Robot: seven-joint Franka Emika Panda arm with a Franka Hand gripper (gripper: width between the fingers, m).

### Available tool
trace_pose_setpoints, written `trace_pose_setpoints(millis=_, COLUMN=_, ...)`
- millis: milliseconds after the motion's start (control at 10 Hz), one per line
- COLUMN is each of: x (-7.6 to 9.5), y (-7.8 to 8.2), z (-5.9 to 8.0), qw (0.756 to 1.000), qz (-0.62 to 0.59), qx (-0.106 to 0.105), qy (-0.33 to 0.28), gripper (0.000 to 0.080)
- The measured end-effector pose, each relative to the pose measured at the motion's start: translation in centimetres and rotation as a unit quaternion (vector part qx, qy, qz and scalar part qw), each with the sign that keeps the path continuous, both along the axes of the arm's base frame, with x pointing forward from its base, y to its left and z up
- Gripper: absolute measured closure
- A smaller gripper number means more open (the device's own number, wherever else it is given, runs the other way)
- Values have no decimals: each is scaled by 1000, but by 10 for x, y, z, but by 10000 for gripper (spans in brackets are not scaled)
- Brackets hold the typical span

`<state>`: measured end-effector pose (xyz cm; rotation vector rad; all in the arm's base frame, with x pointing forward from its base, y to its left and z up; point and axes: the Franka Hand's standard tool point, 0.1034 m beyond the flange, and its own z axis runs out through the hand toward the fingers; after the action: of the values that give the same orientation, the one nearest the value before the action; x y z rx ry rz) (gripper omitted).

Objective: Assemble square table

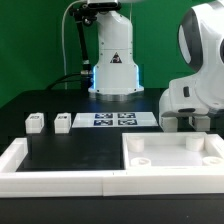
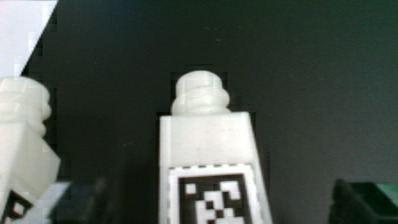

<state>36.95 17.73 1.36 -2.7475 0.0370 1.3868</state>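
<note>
Jaws stand wide apart in the wrist view, closed on nothing. The gripper point(image 2: 222, 203) has its dark fingers point(image 2: 84, 200) on either side of a white leg point(image 2: 210, 150) lying flat, with black tabletop point(image 2: 302, 80) showing in the gap on each side. That leg carries a black-and-white tag point(image 2: 215, 198) on the face toward the camera and ends in a rounded, ridged tip point(image 2: 201, 90). A second leg point(image 2: 22, 125) lies just beside it, also flat.

In the exterior view the gripper point(image 1: 187, 122) hangs low at the exterior view's right edge of the tabletop point(image 1: 70, 150), just behind the square table top point(image 1: 175, 168). The top lies flat in the near corner on that side. The legs under the gripper are partly visible here. Two more legs point(image 1: 35, 122) point(image 1: 62, 122) lie well apart from it, toward the exterior view's left edge. The marker board point(image 1: 115, 119) lies between them and the gripper. White rim bars point(image 1: 60, 182) line the near edge and the left edge.
</note>
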Motion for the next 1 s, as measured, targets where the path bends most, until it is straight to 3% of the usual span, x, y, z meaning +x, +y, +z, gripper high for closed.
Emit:
trace_pose_setpoints(millis=100, x=-1, y=0, z=-2, qw=1000, qz=0, qx=0, qy=0, gripper=342)
trace_pose_setpoints(millis=200, x=-1, y=1, z=-2, qw=1000, qz=0, qx=0, qy=1, gripper=516)
trace_pose_setpoints(millis=800, x=0, y=-1, z=1, qw=1000, qz=-2, qx=5, qy=3, gripper=512)
trace_pose_setpoints(millis=1000, x=14, y=-11, z=29, qw=1000, qz=-12, qx=13, qy=-5, gripper=511)
